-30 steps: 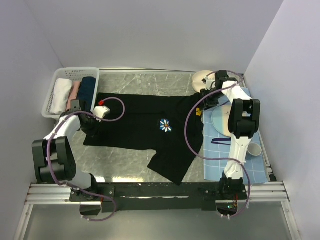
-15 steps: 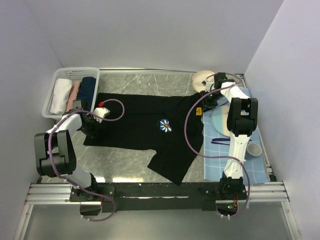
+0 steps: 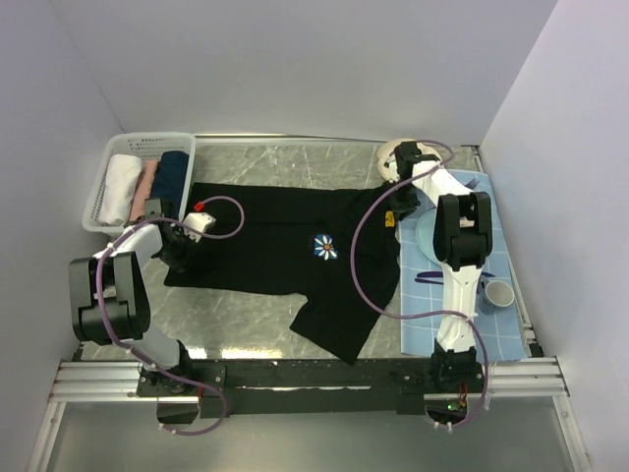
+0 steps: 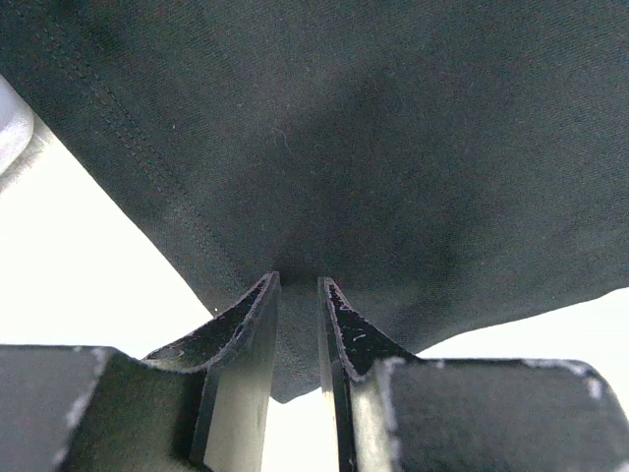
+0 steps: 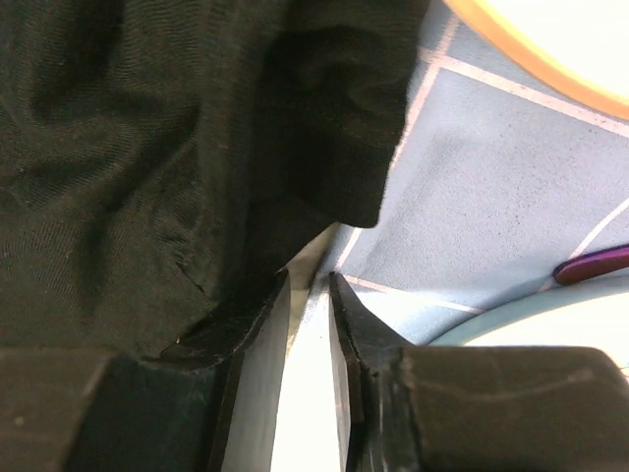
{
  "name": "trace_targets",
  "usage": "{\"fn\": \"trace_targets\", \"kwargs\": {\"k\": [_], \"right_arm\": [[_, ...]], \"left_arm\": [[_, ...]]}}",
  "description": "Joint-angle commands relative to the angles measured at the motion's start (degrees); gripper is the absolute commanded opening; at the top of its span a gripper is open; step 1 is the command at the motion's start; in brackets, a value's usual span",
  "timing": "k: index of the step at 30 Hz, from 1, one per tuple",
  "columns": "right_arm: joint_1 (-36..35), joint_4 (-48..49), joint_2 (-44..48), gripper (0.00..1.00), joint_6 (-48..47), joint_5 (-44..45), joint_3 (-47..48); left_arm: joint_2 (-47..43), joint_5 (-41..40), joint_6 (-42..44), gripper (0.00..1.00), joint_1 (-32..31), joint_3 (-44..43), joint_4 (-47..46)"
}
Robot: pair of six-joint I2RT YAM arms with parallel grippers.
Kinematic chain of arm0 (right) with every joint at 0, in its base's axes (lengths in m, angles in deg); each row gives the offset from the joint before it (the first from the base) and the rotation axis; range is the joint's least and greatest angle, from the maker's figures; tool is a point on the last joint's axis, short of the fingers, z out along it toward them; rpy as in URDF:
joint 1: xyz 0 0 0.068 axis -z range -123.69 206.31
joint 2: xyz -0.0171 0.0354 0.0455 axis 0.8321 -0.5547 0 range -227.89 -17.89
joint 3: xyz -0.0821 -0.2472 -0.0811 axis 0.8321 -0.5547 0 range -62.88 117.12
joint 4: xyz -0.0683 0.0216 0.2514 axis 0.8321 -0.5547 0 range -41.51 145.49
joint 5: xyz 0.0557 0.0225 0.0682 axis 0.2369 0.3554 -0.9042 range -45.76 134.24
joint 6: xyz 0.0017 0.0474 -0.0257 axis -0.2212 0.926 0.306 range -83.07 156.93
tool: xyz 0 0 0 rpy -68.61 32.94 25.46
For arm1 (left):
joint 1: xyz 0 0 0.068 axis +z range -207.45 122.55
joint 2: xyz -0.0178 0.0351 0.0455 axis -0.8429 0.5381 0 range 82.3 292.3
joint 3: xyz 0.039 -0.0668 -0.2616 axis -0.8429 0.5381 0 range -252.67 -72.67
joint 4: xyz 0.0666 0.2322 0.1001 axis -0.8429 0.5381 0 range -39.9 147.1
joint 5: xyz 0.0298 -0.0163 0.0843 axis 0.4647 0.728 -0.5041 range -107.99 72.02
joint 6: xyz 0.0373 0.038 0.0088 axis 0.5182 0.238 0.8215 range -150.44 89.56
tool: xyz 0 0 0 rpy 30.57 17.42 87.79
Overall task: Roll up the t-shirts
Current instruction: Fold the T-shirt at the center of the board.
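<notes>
A black t-shirt point(image 3: 285, 246) with a white-and-blue flower print point(image 3: 324, 246) lies spread flat on the table. Its yellow tag point(image 3: 391, 218) is at its right end. My left gripper point(image 3: 180, 248) sits at the shirt's left edge, slightly open just over the black cloth, which shows between its tips in the left wrist view point(image 4: 298, 278). My right gripper point(image 3: 401, 199) is at the shirt's right end by the tag. In the right wrist view point(image 5: 308, 275) its jaws stand nearly together. The black cloth point(image 5: 147, 147) lies against the left finger and nothing shows in the gap.
A white basket point(image 3: 147, 138) at the back left holds rolled white point(image 3: 120, 187), pink point(image 3: 147, 177) and navy point(image 3: 172, 175) t-shirts. A light-blue gridded mat point(image 3: 491, 324) on the right carries a plate point(image 3: 432, 236), a cup point(image 3: 498, 293) and a purple utensil point(image 3: 432, 277). A cream dish point(image 3: 393, 155) sits behind it.
My right arm has swung left, its gripper staying by the shirt's right end. The left arm shifted slightly. The shirt lies as before.
</notes>
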State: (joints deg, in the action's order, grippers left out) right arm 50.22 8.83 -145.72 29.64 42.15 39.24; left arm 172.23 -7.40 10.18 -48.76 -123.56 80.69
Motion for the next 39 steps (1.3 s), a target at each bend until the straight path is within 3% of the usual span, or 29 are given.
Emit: {"fn": "trace_targets", "kwargs": {"k": [1,6,16,21,34,37,39], "right_arm": [[2.92,4.02,4.86,0.32,2.02,-4.14,0.35],[3.1,4.11,4.35,0.38,1.32,-8.9,4.47],[4.5,4.39,-2.77,0.39,-0.45,-16.45,12.3],[4.59,2.54,-5.24,0.4,-0.88,-11.19,13.02],[5.12,2.89,-7.51,0.41,-0.44,-8.62,11.87],[5.12,2.62,-7.79,0.36,-0.88,-8.99,12.57],[4.77,2.45,-7.87,0.22,-1.41,-6.62,13.27]], "left_arm": [[-0.19,-0.13,-0.72,0.28,0.01,0.35,-1.15],[0.6,-0.13,-0.19,0.28,0.01,0.1,-0.88],[1.3,-0.74,-1.42,0.28,0.01,-1.49,0.52],[1.21,-1.18,-1.51,0.28,-0.07,-1.66,1.14],[3.5,-2.41,-0.28,0.28,-0.07,-3.16,1.14],[3.32,-2.59,-0.28,0.28,0.01,-2.81,1.14],[3.06,-2.59,-0.19,0.28,-0.07,-2.28,1.14]]}}
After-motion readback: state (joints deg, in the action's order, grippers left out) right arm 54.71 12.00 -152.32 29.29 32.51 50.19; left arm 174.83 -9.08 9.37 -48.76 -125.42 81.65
